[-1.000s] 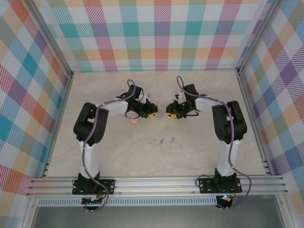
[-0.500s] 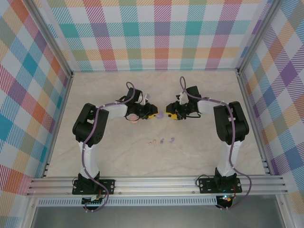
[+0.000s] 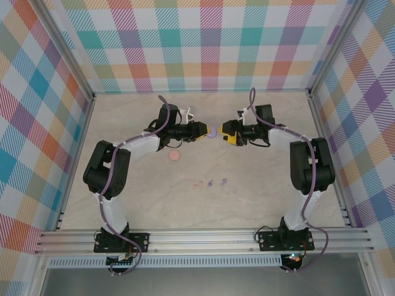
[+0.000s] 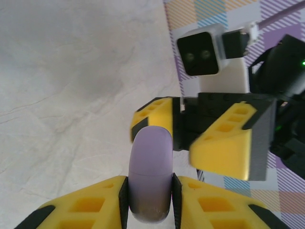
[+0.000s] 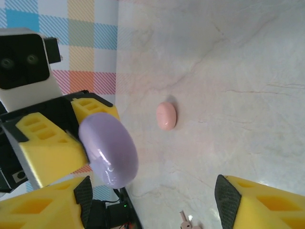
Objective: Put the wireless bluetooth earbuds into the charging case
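From above, the earbuds on the worktop are specks, too small to show their shape. The lilac charging case has its flat faces covered where the pads of the left tool clamp it. The fingers of the right tool run off the bottom edge of its wrist view.

Case above table middle, second case resting front-left of it, earbuds nearer the front.
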